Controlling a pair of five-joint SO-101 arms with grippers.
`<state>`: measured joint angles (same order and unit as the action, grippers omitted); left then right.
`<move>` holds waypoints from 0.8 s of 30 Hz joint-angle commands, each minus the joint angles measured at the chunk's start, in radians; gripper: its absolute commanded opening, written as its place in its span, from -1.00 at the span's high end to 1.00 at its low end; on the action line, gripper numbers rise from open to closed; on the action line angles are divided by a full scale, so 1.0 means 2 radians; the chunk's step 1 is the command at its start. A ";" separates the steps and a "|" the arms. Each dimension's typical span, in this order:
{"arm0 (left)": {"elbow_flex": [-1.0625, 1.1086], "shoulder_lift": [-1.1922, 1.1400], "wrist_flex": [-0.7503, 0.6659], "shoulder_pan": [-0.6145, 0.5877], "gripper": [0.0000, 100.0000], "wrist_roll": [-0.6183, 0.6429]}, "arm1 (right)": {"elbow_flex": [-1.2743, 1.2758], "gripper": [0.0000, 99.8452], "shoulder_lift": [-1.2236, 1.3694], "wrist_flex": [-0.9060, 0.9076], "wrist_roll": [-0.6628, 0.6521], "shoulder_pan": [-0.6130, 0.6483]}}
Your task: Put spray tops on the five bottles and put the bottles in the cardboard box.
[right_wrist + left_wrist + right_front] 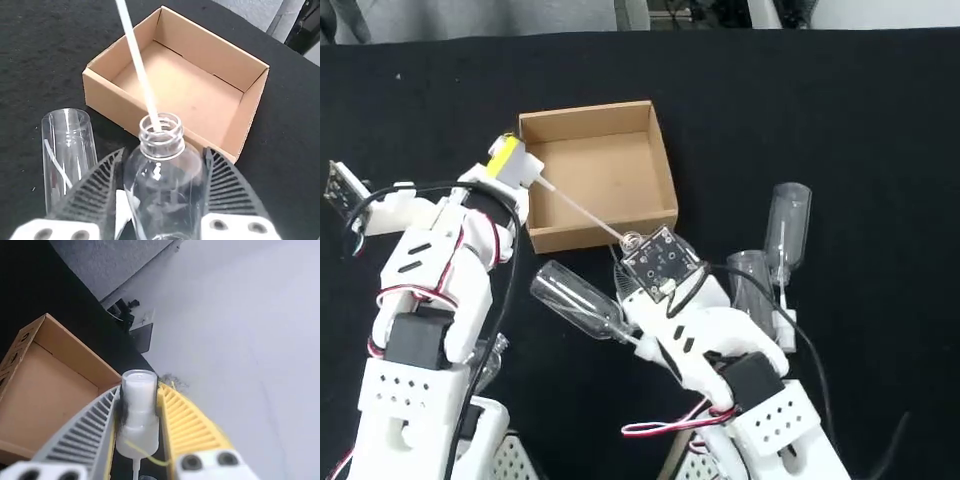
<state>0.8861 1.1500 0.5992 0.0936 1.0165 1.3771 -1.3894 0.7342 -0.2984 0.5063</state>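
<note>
Left gripper (512,158) is clamped on a spray top (528,168) at the box's (665,170) left wall. Its thin tube (585,212) slants across the near-left corner, and the tip is right at the mouth of a bottle (631,241)! That bottle pokes out from under the right arm's (720,340) wrist, just outside the box's front wall. A second clear bottle (575,298) lies on the black table (860,120) against that arm's left side. Two more (786,228) lie together on its right.
</note>
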 commanded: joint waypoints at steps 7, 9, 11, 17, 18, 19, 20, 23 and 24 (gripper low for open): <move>0.057 0.012 -0.110 0.010 0.94 -0.008 | -0.003 0.71 -0.013 -0.015 -0.005 0.011; 0.059 0.012 -0.110 0.010 0.94 -0.008 | -0.003 0.71 -0.013 -0.015 -0.005 0.011; 0.061 0.012 -0.110 0.011 0.94 -0.008 | -0.003 0.71 -0.013 -0.015 -0.005 0.011; 0.068 0.012 -0.110 0.020 0.94 -0.008 | -0.003 0.71 -0.013 -0.015 -0.002 0.011; 0.072 0.012 -0.110 0.027 0.94 -0.013 | -0.003 0.71 -0.013 -0.015 -0.002 0.011; 0.075 0.012 -0.110 0.035 0.94 -0.023 | -0.003 0.71 -0.013 -0.015 -0.002 0.011; 0.076 0.012 -0.110 0.046 0.94 -0.032 | -0.003 0.71 -0.013 -0.015 -0.002 0.011; 0.082 0.012 -0.110 0.066 0.94 -0.038 | -0.003 0.71 -0.013 -0.014 -0.002 0.011; 0.084 0.012 -0.110 0.069 0.94 -0.038 | -0.003 0.71 -0.013 -0.014 -0.002 0.011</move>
<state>1.0610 1.1500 0.3997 0.1857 0.9659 1.3771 -1.3894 0.7342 -0.2984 0.5063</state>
